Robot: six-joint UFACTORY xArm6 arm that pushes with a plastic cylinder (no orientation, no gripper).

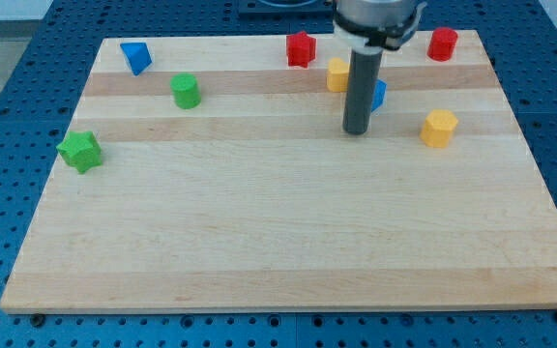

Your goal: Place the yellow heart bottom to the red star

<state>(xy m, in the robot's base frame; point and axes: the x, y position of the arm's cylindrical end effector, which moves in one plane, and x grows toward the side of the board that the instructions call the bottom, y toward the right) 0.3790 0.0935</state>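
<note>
Currently standing my tip [357,130] on the counter [259,242], below the red star [301,48] and off to its right in the view. Carrying no gripper at all, only a bare rod, so nothing opening, closing or clamping; merely pushing.

Finding the yellow heart [337,73] just to the right of the red star and a little lower, near it but not touching, with its right edge partly hidden behind the rod. Judging it not yet placed: wanting it directly beneath the red star, hence needing a shove toward the view's left and slightly downward.

Resting the tip lower than the heart and apart from it, farther from the red star than the heart is. Probably sitting on that outer side so as to get behind the heart for a leftward sweep, though needing to come up level with it first.

Noting a blue block [380,95] farther right of the red star than the heart, half hidden by the rod and crowding the side from which to push; risking a knock against it while lining up. Leaving the yellow hexagonal block [439,128], well right of and below the red star, out of the path.
</note>
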